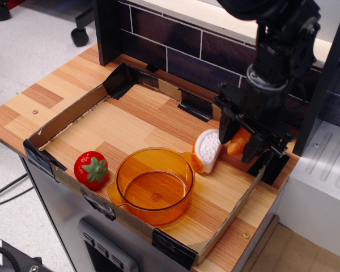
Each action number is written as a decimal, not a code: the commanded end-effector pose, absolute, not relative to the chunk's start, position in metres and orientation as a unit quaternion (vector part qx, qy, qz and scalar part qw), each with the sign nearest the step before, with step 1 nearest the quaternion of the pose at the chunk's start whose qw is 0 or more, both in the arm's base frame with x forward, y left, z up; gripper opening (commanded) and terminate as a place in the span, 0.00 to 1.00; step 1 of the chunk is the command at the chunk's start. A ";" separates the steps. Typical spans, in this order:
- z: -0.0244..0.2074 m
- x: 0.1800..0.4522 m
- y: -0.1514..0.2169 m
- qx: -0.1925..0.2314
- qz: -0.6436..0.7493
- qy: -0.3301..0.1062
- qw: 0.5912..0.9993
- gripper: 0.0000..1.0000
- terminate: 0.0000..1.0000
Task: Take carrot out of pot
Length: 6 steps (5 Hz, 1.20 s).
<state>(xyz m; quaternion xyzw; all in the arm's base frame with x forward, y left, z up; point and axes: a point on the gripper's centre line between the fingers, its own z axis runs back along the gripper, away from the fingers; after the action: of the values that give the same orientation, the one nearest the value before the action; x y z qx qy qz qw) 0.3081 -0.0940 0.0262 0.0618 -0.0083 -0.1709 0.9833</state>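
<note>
The table (153,122) was a wooden top fenced by a low cardboard wall, and the black arm reached down over its far right corner. The pot (154,186) sat near the front edge, empty, its amber wall clear enough to show the bare bottom. The hand (246,144) hung low by the right wall, its two dark fingers closed narrowly on the carrot (238,142), which was thus out of the pot and well apart from it, held just beside a white slice (207,150) that touched the pot's rear tab. A strawberry (91,169) lay by the front left wall. By its look the carrot was probably light, hard, smooth plastic, so stiff and not fragile, but likely to slip along its taper; a grip across the thick middle, as here, seemed safer than one near the rounded tip. The fingers covered much of the carrot, leaving only an orange patch between them, so which way its tip pointed could not be told, nor whether it rested on the table or hung just above. The top of the arm was cut off by the picture's edge.
</note>
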 end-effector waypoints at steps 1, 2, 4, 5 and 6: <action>0.041 0.320 -0.094 0.034 -0.144 -0.035 0.988 1.00 0.00; 0.047 0.322 -0.094 0.029 -0.137 -0.040 0.989 1.00 0.00; 0.076 0.325 -0.093 0.015 -0.127 -0.063 0.990 1.00 0.00; 0.101 0.323 -0.089 0.012 -0.122 -0.089 0.988 1.00 0.00; 0.121 0.322 -0.079 0.018 -0.108 -0.100 0.989 1.00 0.00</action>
<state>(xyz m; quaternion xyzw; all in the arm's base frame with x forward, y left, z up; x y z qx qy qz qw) 0.3140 -0.0864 0.0987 0.0224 -0.0666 -0.1110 0.9913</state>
